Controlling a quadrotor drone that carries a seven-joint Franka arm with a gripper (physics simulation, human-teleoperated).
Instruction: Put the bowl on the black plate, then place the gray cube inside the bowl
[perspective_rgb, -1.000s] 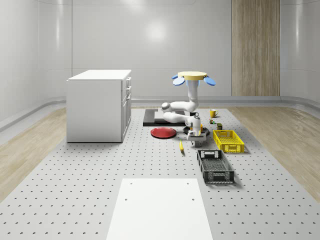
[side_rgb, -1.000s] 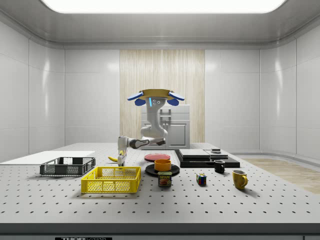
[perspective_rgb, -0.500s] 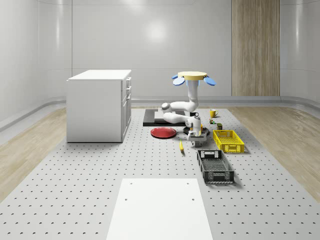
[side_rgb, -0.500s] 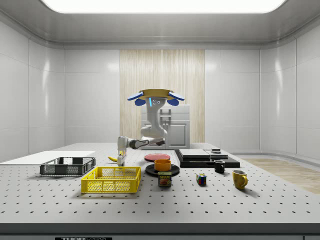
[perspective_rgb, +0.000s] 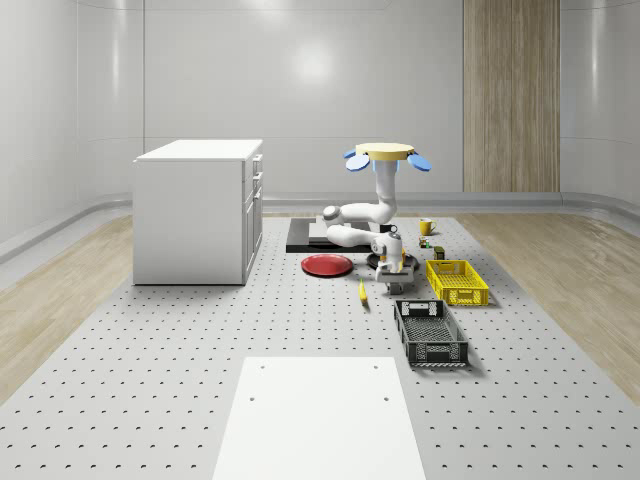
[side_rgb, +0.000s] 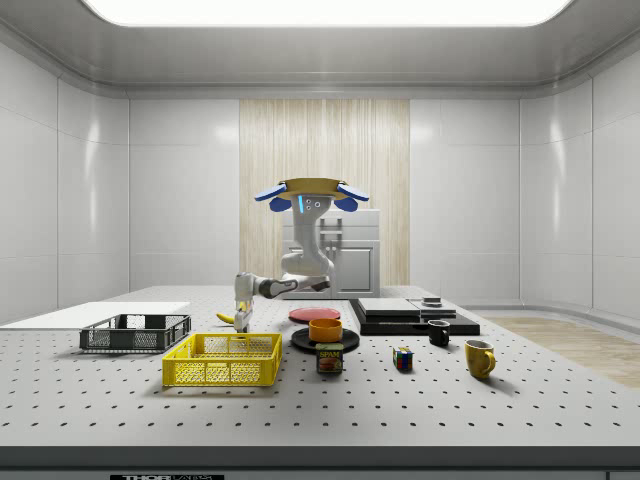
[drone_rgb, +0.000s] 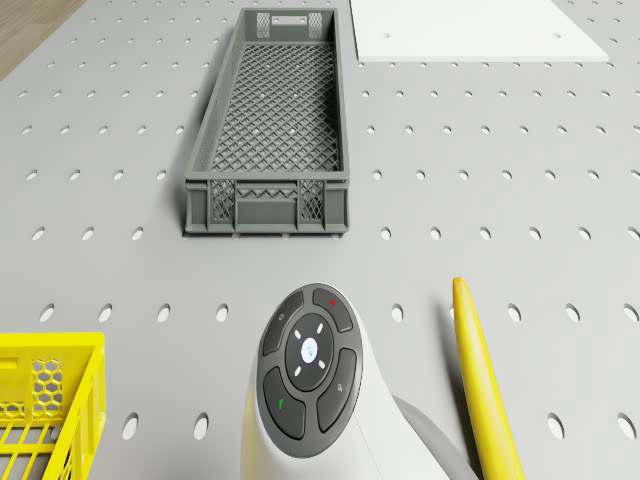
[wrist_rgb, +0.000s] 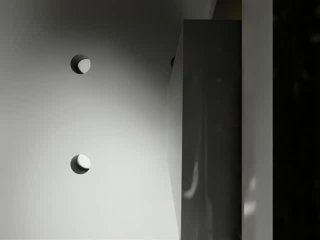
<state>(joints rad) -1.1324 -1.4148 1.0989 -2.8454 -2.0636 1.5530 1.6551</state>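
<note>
The orange bowl (side_rgb: 325, 329) sits on the black plate (side_rgb: 325, 342) in the side view. The drone (perspective_rgb: 388, 154) hovers over the table behind them, with its arm bent forward and down. The gripper (perspective_rgb: 393, 287) hangs just above the tabletop beside the banana (perspective_rgb: 363, 292), between the plate and the gray crate (perspective_rgb: 430, 333). From the side the gripper (side_rgb: 242, 320) is low behind the yellow basket (side_rgb: 223, 359). In the wrist view a gray cube face (wrist_rgb: 210, 130) stands very close on the perforated table (wrist_rgb: 100, 150), with a black band beside it.
A white cabinet (perspective_rgb: 200, 210) stands at the whole-scene view's left, with a red plate (perspective_rgb: 327, 265) near it. A can (side_rgb: 329, 358), a colored cube (side_rgb: 402, 359), a black mug (side_rgb: 438, 333), a yellow mug (side_rgb: 479, 358) and a black slab (side_rgb: 412, 316) lie at the side view's right. A white board (perspective_rgb: 318, 415) is at the front.
</note>
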